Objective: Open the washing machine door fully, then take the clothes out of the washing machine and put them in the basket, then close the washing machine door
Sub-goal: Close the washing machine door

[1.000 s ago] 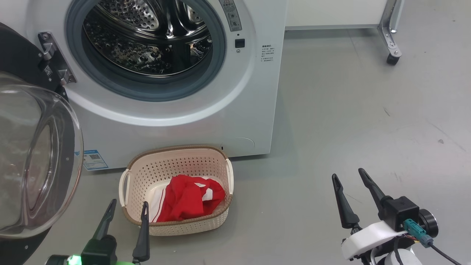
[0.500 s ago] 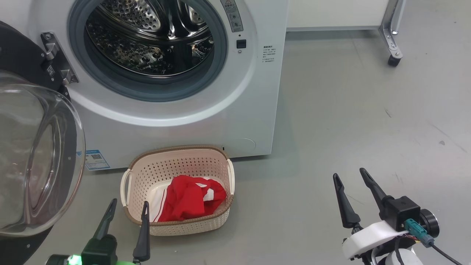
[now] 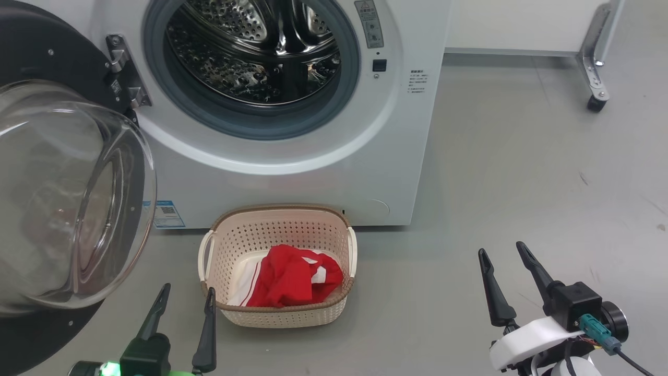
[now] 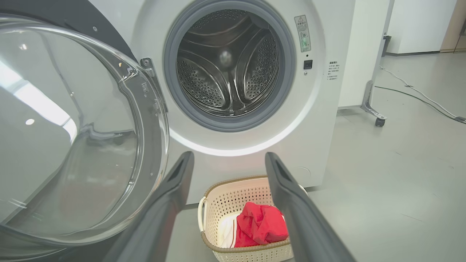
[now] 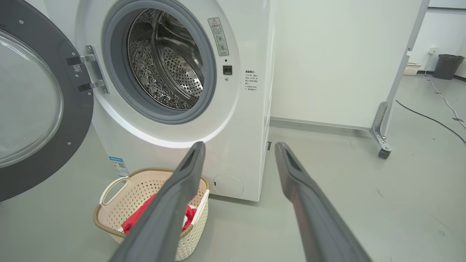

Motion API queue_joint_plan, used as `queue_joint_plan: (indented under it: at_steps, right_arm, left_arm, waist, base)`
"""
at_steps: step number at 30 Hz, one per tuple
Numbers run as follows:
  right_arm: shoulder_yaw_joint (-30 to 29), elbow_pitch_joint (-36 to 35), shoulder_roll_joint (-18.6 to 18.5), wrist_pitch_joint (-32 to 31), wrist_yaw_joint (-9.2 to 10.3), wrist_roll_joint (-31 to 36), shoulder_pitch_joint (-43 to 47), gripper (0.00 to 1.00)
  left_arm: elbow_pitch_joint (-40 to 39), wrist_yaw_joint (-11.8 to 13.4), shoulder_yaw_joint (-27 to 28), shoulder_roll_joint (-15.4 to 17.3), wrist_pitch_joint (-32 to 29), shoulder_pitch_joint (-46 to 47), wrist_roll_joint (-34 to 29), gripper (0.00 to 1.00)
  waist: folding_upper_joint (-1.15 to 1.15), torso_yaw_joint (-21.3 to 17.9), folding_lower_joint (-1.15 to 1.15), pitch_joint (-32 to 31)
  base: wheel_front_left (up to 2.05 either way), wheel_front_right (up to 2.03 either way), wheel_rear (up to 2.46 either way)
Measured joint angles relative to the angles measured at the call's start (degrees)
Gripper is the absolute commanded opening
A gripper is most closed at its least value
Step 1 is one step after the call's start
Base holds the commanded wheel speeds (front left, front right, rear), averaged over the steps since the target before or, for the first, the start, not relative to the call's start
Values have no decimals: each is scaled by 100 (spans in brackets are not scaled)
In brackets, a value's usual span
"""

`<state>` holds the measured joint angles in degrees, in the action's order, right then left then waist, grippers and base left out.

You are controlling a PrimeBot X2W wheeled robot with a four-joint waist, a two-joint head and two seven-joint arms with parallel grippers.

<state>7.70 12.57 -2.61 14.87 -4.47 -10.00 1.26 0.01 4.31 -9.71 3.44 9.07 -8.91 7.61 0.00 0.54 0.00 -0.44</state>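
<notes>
Your view swung left, left hand (image 3: 189,288) and right hand (image 3: 500,248) spread and empty; reaching carelessly for the washing machine door (image 3: 62,198) risked clipping its glass.

The left gripper (image 3: 188,288) has two long, dark, tapering fingers on a black base (image 3: 143,356) lit green at its foot. The right gripper (image 3: 500,248) has matching fingers on a white moulded shell (image 3: 522,340), beside a black boxy block (image 3: 574,305) and a teal connector (image 3: 595,330) (thin black cable (image 3: 634,363) attached).

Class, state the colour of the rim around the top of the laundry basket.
Brown, woven: the basket's rim shows best in the head view.
</notes>
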Motion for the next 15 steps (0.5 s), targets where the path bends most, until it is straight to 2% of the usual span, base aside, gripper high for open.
queue_joint_plan:
  at_steps: [15]
  right_arm:
    - [59, -11, 7, 0, -52, 0, 42, 100]
  left_arm:
    - [-9, 53, 94, -1, 5, -1, 3, 100]
  waist:
    - [0, 1015, 0, -63]
  base:
    - [0, 0, 0]
